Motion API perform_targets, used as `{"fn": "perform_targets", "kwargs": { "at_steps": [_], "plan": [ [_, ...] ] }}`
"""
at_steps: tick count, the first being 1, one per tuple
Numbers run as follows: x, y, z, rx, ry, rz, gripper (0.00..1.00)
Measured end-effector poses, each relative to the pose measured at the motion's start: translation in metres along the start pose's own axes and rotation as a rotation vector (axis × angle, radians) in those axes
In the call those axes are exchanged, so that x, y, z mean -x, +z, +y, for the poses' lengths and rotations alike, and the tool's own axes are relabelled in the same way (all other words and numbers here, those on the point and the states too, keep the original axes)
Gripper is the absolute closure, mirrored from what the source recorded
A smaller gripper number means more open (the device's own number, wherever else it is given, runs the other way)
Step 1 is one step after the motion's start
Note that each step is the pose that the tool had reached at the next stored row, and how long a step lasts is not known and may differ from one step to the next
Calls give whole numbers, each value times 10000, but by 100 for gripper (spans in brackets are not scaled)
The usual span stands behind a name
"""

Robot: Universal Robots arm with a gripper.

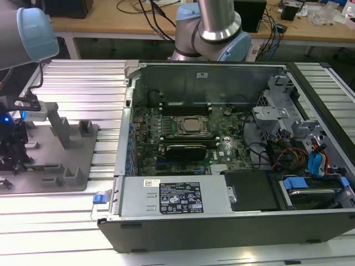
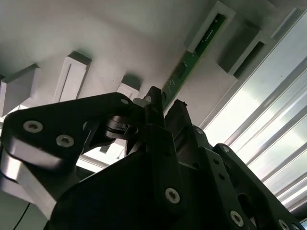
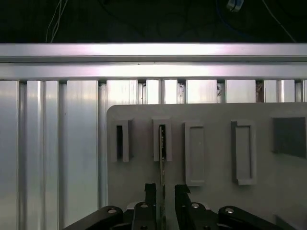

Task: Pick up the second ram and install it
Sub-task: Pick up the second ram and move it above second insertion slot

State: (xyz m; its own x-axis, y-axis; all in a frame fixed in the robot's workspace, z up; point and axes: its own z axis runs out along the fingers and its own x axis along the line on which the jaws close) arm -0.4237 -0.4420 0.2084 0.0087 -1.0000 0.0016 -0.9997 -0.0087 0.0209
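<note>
Claw (image 3: pixel 164 188) apart, straddling the edge-on second ram (image 3: pixel 162 153) slotted in the grey tray (image 3: pixel 218 143); exterior view adds an open computer case (image 1: pixel 222 221).

Colours and patterns, as logged.
My gripper (image 3: pixel 165 189) was matt black with bright screw heads; the second ram (image 2: pixel 192 57) was green with dark chips. The fixture plate (image 3: pixel 216 112) was flat pale grey, the table (image 3: pixel 57 143) silver in lengthwise ribs. In the exterior view the computer case (image 1: pixel 222 235) was dark grey, its motherboard (image 1: pixel 145 133) green, my arm's joint caps (image 1: pixel 36 33) light blue.
</note>
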Motion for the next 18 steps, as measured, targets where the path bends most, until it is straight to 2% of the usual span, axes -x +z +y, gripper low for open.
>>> {"fn": "perform_targets", "kwargs": {
  "at_steps": [3,6,7,8,13,14,18],
  "plan": [
    [1,4,0,-2,-269,7,72],
    [1,4,0,-3,-274,7,72],
    [1,4,0,-3,-276,7,74],
    [1,4,0,-2,-279,7,81],
    [1,-6,1,-3,-274,6,81],
    [-2,-5,1,-2,-57,3,81],
    [-3,-5,0,-2,-20,2,81]
  ]
}}
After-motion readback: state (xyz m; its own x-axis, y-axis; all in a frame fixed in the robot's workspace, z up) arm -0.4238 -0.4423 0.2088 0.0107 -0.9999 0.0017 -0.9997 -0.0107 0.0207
